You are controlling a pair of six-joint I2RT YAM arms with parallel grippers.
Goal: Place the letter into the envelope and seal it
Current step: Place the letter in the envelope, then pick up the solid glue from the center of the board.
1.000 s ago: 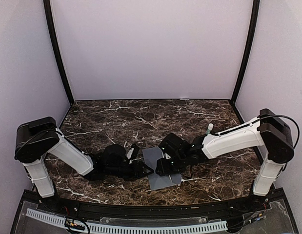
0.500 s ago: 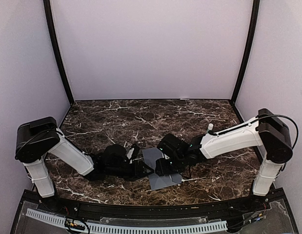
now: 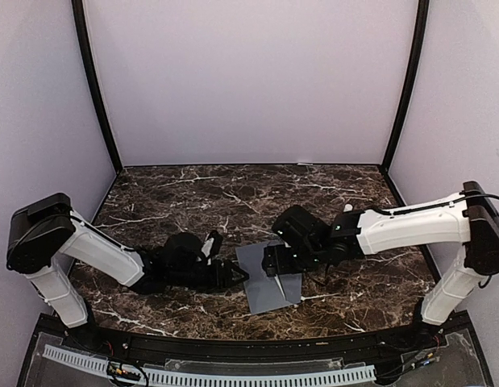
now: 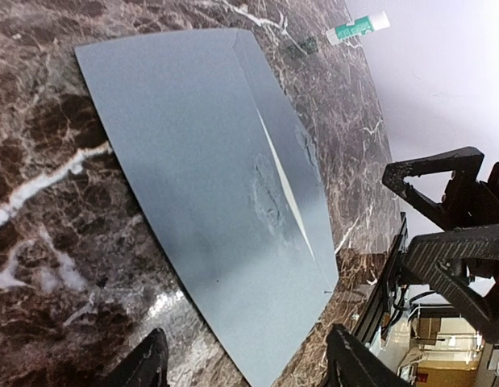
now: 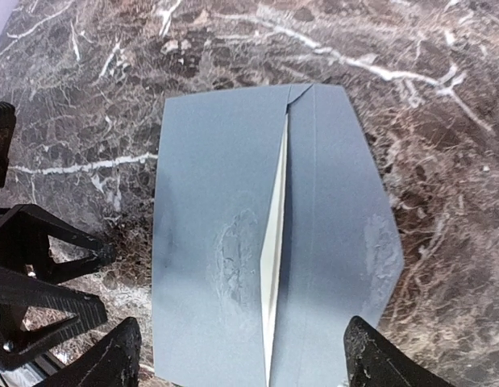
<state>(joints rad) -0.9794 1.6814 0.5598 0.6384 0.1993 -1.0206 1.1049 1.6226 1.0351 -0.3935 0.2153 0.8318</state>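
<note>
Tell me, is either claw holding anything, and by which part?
Nothing is held: left gripper and right gripper are open, and the envelope lies flat on the table.

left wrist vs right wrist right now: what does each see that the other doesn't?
Left wrist only: a white tube with a green label far back on the table, and the right gripper, jaws apart. Right wrist only: the left gripper beside the envelope. Both: the grey envelope flat on the table, a cream sliver of the letter showing at the flap's edge.
</note>
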